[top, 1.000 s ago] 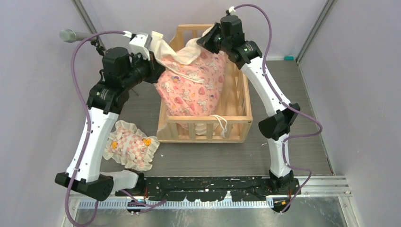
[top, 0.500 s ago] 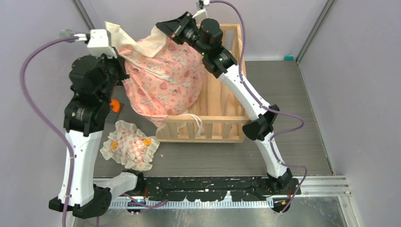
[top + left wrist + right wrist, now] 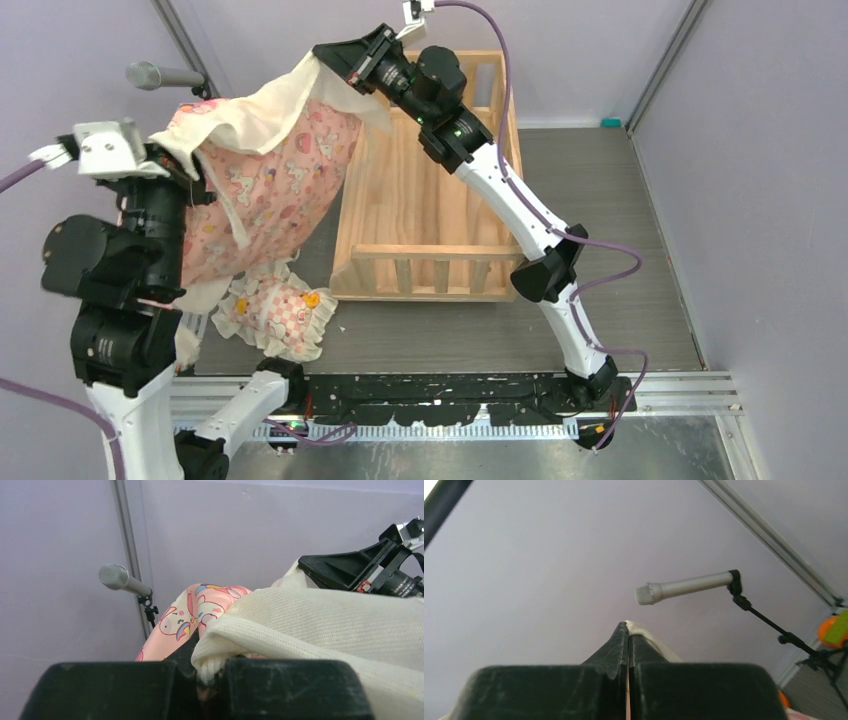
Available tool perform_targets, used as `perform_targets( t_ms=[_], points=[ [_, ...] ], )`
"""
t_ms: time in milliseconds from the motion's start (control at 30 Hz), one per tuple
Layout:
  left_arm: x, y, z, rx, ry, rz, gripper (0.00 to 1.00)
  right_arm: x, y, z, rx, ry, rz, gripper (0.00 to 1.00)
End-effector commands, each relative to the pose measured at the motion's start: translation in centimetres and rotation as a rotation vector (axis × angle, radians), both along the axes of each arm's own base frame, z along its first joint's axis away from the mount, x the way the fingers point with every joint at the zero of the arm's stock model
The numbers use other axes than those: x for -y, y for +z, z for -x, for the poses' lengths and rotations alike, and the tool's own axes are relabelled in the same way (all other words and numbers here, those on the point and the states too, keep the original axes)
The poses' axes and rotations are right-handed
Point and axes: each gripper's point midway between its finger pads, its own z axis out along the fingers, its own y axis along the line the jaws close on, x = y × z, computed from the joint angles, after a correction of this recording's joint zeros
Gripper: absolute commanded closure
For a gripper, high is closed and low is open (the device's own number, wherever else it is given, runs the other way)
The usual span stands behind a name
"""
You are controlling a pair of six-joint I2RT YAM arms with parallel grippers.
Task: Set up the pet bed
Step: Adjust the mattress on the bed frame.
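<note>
Pale wood pet bed sits mid-bench, toward the far edge. I've got the left claw and right claw both pinched shut on the pink cushion by its cream frill, up in the air just left of the bed.

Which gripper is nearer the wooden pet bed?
Right. The right gripper holds the cushion up near the far left corner of the pet bed; the left gripper holds it well off to the bed's left.
</note>
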Motion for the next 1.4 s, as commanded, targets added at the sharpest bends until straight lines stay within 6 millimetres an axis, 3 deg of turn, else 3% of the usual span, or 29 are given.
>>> perform_targets(
  t_ms=[0,133,400,567,733,1033,1367],
  points=[
    [2.6,-2.1,-4.2,-0.062,-0.090,0.001,1.00,5.1,1.7,-3.0,0.029,-0.176,0.039,1.00],
    [4.4,-3.0,-6.2,-0.105,-0.162,0.001,1.00,8.1,-0.8,-7.7,-0.032,-0.233,0.069,1.00],
    [7.6,-3.8,-9.0,-0.142,-0.301,0.020,1.00,11.5,-1.6,-11.8,-0.017,-0.274,0.044,1.00],
    [13.2,-5.1,-10.3,-0.216,-0.580,0.051,1.00,14.9,-1.7,-13.6,-0.018,-0.337,0.068,1.00],
    [17.4,-7.5,-10.2,-0.302,-0.736,0.033,1.00,17.4,-3.2,-14.6,-0.049,-0.370,0.154,1.00],
    [23.1,-12.8,-8.3,-0.452,-0.912,-0.045,1.00,20.4,-5.6,-13.9,-0.052,-0.438,0.375,1.00],
    [30.3,-16.1,-8.5,-0.561,-1.028,-0.163,1.00,25.5,-7.6,-13.5,-0.088,-0.521,0.504,1.00]
  ],
)
